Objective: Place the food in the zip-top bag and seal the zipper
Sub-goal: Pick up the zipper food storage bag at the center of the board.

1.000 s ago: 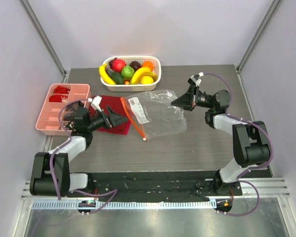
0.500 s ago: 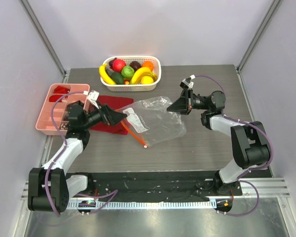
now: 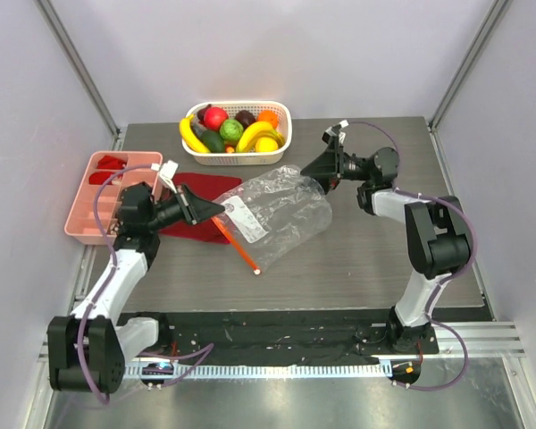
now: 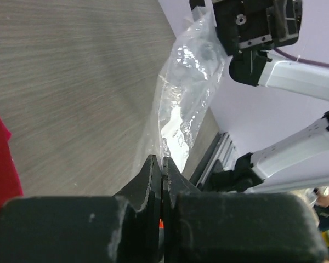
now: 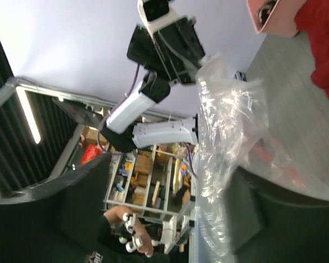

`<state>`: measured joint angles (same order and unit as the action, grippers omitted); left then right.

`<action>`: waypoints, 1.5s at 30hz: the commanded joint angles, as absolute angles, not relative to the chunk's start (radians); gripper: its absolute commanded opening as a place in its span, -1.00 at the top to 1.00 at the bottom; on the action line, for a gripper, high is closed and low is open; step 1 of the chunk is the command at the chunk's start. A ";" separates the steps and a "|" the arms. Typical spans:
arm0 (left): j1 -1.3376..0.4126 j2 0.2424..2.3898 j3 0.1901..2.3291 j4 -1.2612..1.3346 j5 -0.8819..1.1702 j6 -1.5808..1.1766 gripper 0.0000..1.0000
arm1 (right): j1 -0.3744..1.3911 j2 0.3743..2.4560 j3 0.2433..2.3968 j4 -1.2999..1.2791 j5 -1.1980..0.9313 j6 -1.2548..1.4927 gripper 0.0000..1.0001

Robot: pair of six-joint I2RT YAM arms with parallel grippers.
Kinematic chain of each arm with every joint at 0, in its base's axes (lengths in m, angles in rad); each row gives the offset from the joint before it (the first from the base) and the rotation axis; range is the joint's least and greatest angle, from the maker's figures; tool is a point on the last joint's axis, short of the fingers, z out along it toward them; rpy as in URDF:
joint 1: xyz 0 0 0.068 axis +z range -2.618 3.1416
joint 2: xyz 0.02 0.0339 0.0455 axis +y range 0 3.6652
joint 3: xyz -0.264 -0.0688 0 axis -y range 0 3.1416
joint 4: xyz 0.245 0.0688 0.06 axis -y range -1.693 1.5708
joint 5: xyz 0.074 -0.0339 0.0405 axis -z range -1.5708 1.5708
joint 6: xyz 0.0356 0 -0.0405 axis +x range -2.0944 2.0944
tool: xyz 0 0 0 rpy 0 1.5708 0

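The clear zip-top bag [image 3: 281, 207] is held up in the air over mid-table, and its orange-red zipper [image 3: 238, 244] runs down to a white tip. My left gripper [image 3: 218, 213] is shut on the bag's zipper edge; in the left wrist view a bit of orange shows between the closed jaws [image 4: 162, 164], and the bag [image 4: 187, 87] stretches away from them. My right gripper [image 3: 318, 171] stands open at the bag's far edge. In the right wrist view its fingers [image 5: 85, 200] are wide apart, with the bag [image 5: 226, 137] hanging by one of them. The food [image 3: 232, 130] sits in the white basket.
The white slotted basket [image 3: 281, 112] stands at the back centre. A pink compartment tray [image 3: 82, 213] sits at the far left. A dark red cloth [image 3: 205, 185] lies under the left gripper and the bag's left edge.
My left gripper has shut on the bag's zipper edge. The right gripper has opened, let go of the bag and moved back and left. The bag has shifted left.
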<state>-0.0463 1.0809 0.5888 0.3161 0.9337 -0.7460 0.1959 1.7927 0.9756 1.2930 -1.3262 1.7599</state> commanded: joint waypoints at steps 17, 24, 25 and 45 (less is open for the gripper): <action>-0.074 1.005 0.845 -0.486 0.295 -1.290 0.99 | 0.325 1.356 1.376 -0.538 -0.285 -0.064 -0.93; -0.078 1.022 0.888 -0.563 0.262 -1.443 0.99 | 0.616 1.377 1.332 -0.436 -0.120 -0.063 -0.89; -0.078 1.025 0.890 -0.566 0.259 -1.457 0.98 | 0.671 1.387 1.339 -0.420 -0.079 -0.098 -0.88; -0.054 1.080 0.919 -0.600 0.250 -1.505 0.95 | 1.141 1.609 1.413 -0.285 0.305 -0.112 -0.40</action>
